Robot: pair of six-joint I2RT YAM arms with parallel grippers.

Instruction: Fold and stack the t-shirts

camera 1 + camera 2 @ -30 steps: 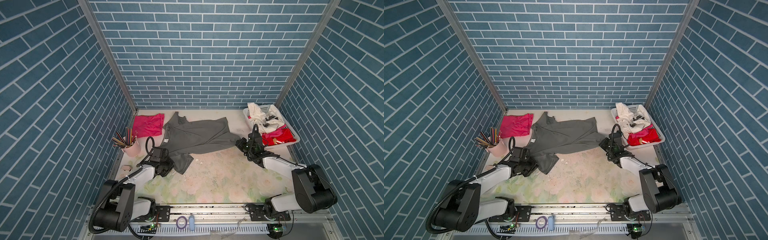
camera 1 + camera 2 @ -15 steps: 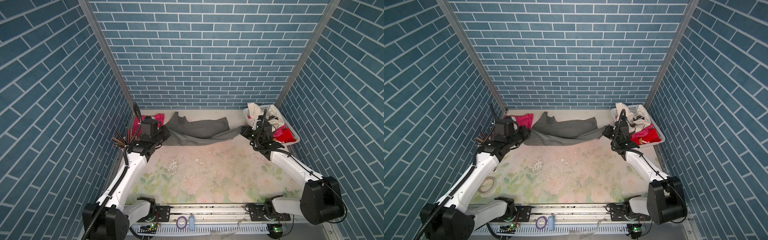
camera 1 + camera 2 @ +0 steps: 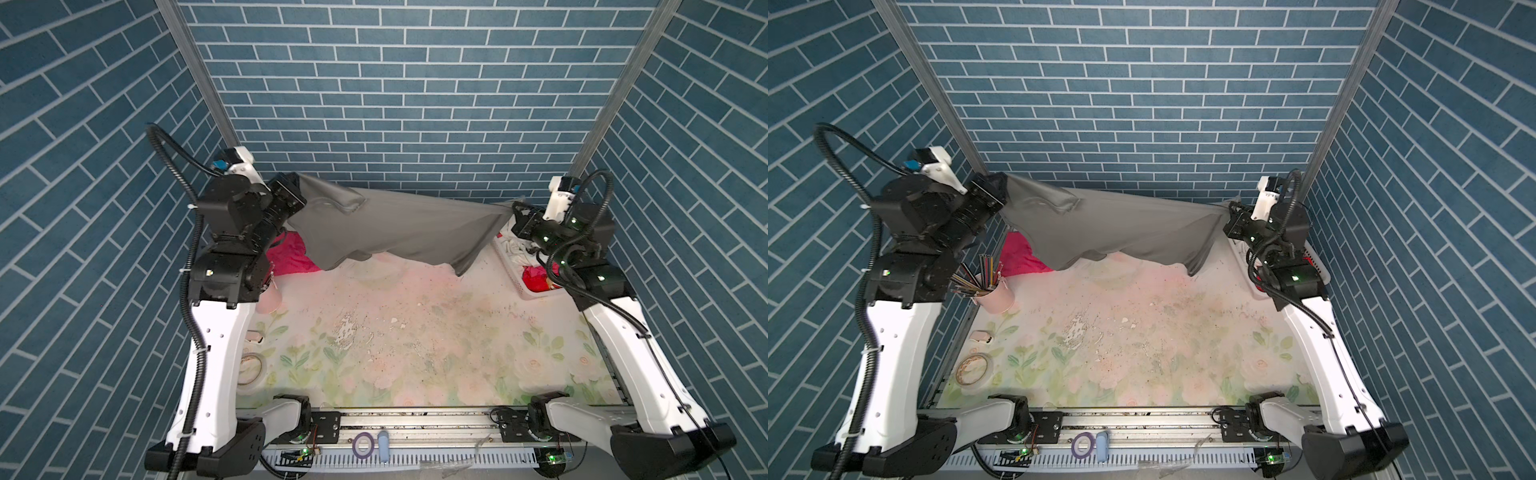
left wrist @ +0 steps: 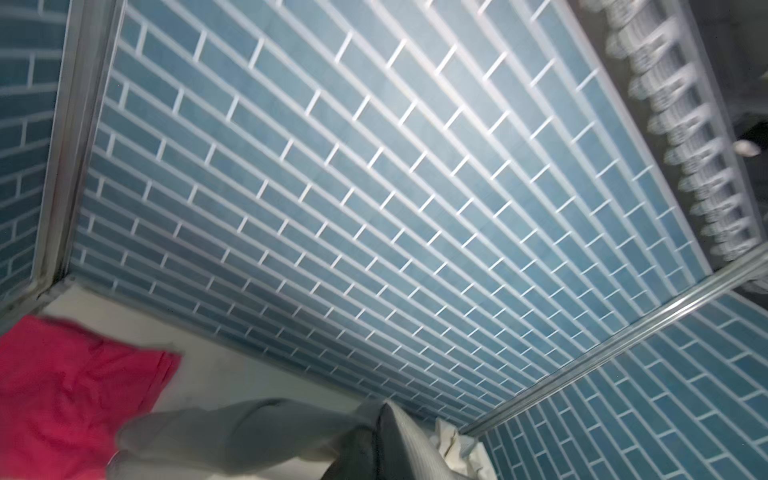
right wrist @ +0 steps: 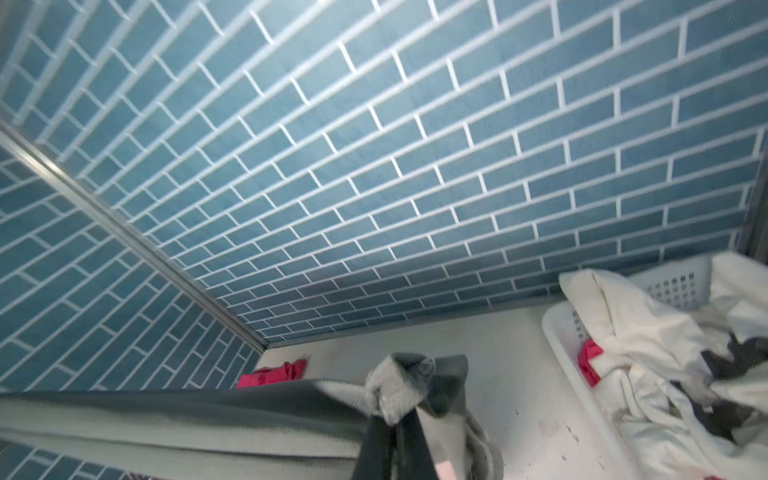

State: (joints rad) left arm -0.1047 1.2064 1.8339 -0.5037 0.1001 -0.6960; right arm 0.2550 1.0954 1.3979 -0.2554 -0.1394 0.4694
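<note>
The dark grey t-shirt (image 3: 395,226) (image 3: 1121,228) hangs in the air near the back wall, stretched between my two grippers, its lower edge sagging above the table. My left gripper (image 3: 301,187) (image 3: 1000,187) is shut on its left end, and grey cloth (image 4: 249,428) is bunched at the jaws (image 4: 384,432). My right gripper (image 3: 513,210) (image 3: 1229,214) (image 5: 399,415) is shut on the right end, with the cloth (image 5: 166,424) pulled taut. The hot pink t-shirt (image 3: 291,257) (image 3: 1019,259) (image 4: 62,386) lies on the table at the back left, partly hidden behind the grey one.
A white perforated basket (image 3: 515,274) (image 5: 673,286) with white, red and dark clothes stands at the back right, under my right arm. A pink cup of coloured pencils (image 3: 994,295), a tape roll (image 3: 973,370) and a small white object (image 3: 982,336) sit along the left edge.
Both arms have risen from the table and moved back and apart. The grey t-shirt, which lay flat a second ago, is lifted and stretched between them.
</note>
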